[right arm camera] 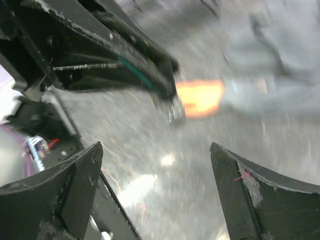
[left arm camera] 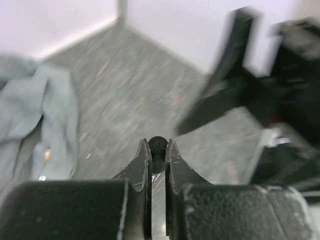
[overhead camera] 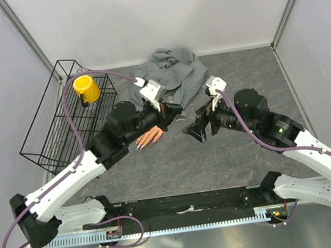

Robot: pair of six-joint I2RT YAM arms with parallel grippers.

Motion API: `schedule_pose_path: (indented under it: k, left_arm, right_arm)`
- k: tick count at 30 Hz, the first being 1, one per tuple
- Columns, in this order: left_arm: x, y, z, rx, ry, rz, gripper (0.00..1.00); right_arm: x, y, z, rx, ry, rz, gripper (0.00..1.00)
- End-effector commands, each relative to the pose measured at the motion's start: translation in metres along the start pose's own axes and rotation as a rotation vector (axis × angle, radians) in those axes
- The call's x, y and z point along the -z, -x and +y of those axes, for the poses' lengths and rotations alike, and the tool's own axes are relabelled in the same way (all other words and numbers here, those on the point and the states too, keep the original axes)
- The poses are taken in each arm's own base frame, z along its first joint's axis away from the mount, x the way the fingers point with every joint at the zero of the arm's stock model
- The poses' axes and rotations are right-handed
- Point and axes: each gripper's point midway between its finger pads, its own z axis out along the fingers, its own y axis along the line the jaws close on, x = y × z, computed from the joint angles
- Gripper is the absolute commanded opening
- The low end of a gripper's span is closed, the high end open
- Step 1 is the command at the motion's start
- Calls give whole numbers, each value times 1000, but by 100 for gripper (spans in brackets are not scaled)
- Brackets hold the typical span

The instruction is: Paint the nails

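Nails (overhead camera: 138, 146) tipping peach mannequin fingers (overhead camera: 151, 137), lying on bench (overhead camera: 220, 159) just beneath left hand (left arm camera: 158, 143), left hand pinched onto small black knob (left arm camera: 158, 146), right hand (right arm camera: 155, 150) spread wide just beside the fingers, grey sleeve (overhead camera: 174, 76) beyond both hands.

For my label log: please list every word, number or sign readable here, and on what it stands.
None can be read. The yellow plastic cup in the black wire basket, the peach mannequin hand and the small black round-ended piece in the left jaws show no lettering; both wrist views are blurred.
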Motion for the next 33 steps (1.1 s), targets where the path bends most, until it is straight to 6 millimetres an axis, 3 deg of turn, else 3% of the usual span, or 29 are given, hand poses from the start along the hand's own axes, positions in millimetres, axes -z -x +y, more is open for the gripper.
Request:
schedule_pose_path:
  k: [1,4,5,6,8,9,11,12,14,15,18,20,33]
  left_arm:
    - [-25,-5,30,-70,126,-150,2]
    - [-40,-32,34,-41,130,-213,2]
    - [-44,-39,34,-26,130,-229,2]
    - [-52,-57,36,-18,131,-214,2]
    - [-59,-72,40,-2,157,-247,2]
    - [-66,-92,41,-8,161,-219,2]
    - [-72,-93,39,-15,159,-280,2]
    - [-80,-114,42,-15,170,-248,2]
    - [-85,-117,45,-4,186,-274,2]
    - [-93,-134,48,3,196,-246,2]
    - [-104,-144,51,38,218,-243,2]
    - [-114,-163,50,48,220,-203,2]
    - [-161,-217,4,62,204,-122,2]
  right_arm:
    - [32,-44,-57,-190,-366,6,96]
    - [59,-59,-76,-269,-497,-54,95]
    - [72,-55,-82,-283,-542,-110,95]
    - [77,-64,-88,-293,-575,-112,94]
    - [90,-61,-91,-321,-602,-169,94]
    - [93,-62,-92,-327,-609,-179,94]
    - [99,-60,-91,-333,-603,-206,94]
    - [100,-60,-91,-334,-602,-209,94]
    - [103,-61,-91,-334,-602,-214,94]
    - [104,-62,-90,-336,-601,-212,94]
    - [105,-64,-90,-341,-601,-208,94]
    - [107,-65,-90,-344,-601,-212,94]
    - [120,-71,-90,-362,-607,-227,94]
